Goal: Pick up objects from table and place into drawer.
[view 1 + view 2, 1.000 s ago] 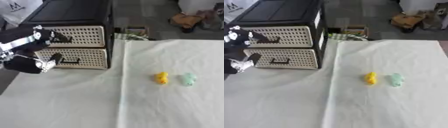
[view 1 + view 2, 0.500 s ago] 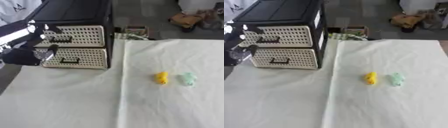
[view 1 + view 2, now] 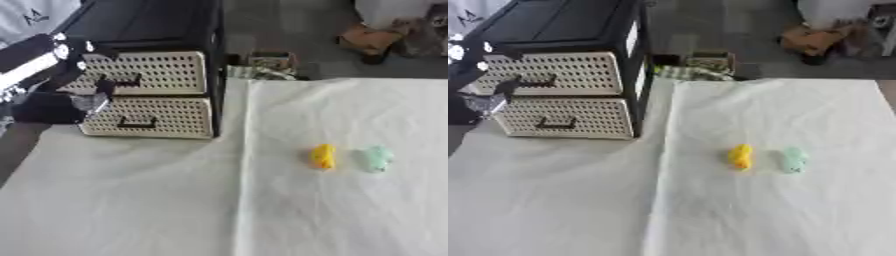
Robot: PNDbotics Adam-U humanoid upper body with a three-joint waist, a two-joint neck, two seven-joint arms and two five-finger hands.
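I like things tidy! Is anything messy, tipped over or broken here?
Nothing stands out. Both drawers look shut, and the yellow toy and green toy lie side by side on the cloth.

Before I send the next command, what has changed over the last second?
The left hand has moved a little in front of the drawers, staying at the same height, its fingers now near the upper drawer's handle; whether they hold it cannot be told. Both drawers stay shut. The yellow toy and the green toy lie where they were on the white cloth.
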